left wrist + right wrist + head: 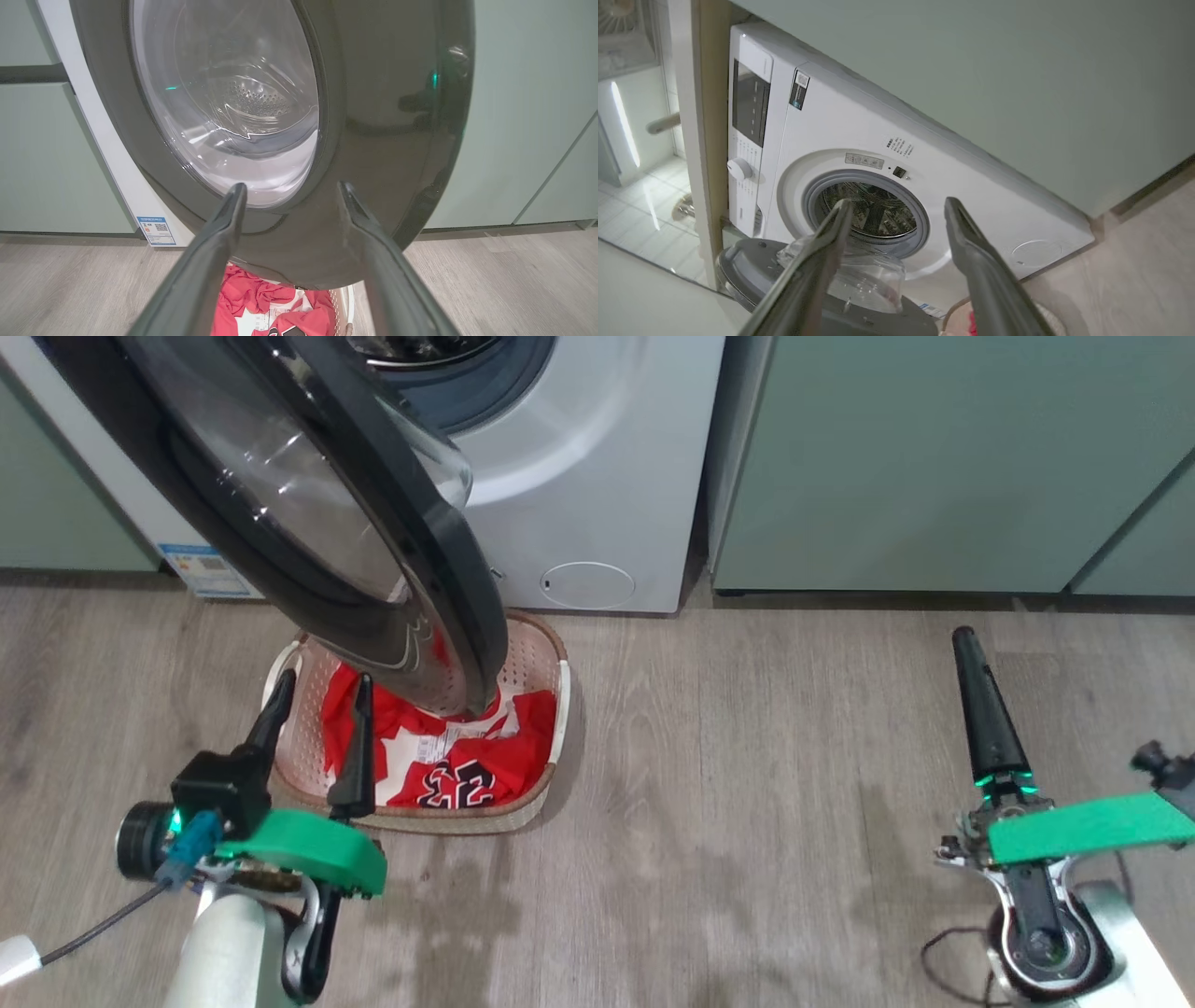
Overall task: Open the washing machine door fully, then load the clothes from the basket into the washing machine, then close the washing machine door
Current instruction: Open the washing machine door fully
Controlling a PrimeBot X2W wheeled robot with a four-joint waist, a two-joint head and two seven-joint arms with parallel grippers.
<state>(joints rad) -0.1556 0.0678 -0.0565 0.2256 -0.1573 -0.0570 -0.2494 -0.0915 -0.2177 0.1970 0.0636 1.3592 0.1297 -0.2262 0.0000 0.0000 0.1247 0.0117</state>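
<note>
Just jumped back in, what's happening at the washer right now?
The washing machine door is swung out, overhanging the basket in front of the washing machine. The red clothes lie in the basket. The left gripper hovers open over the basket's near-left side, holding nothing; the right gripper is open and empty, off to the right.

The washing machine door (387,140) is seen open, a clear glass bowl (233,93) framed by its glossy black rim. The left gripper (292,186) is held before the lower rim, its fingers spread wide with nothing between them. Beneath the door, red clothes (261,298) are seen in the basket (343,303). A blue sticker (158,230) is fixed low on the white washing machine (107,140).
</note>
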